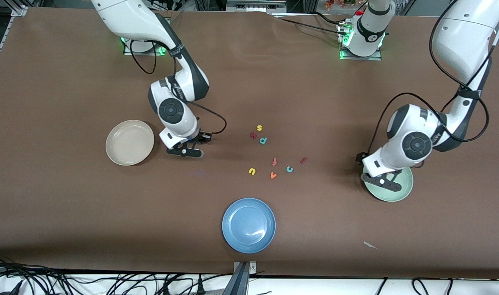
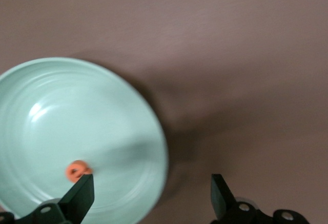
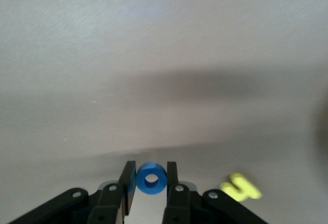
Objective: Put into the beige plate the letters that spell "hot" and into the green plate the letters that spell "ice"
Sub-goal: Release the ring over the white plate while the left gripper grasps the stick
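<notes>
My right gripper (image 1: 185, 152) is shut on the blue ring-shaped o (image 3: 151, 178) over the table beside the beige plate (image 1: 129, 142). A yellow letter (image 3: 240, 187) lies on the table close by its fingers. My left gripper (image 1: 381, 180) hangs open over the green plate (image 1: 392, 189), nothing between its fingers (image 2: 82, 196). An orange e (image 2: 77, 170) lies in the green plate (image 2: 61, 126). The dark red i (image 1: 303, 160) and the teal c (image 1: 289, 169) lie mid-table.
Mid-table also lie a yellow s (image 1: 259, 128), a small red letter (image 1: 253, 135), a teal p/d (image 1: 263, 140), a reddish-orange cross letter (image 1: 274, 161), a yellow u (image 1: 252, 171) and an orange v (image 1: 273, 175). A blue plate (image 1: 249, 224) sits nearer the camera.
</notes>
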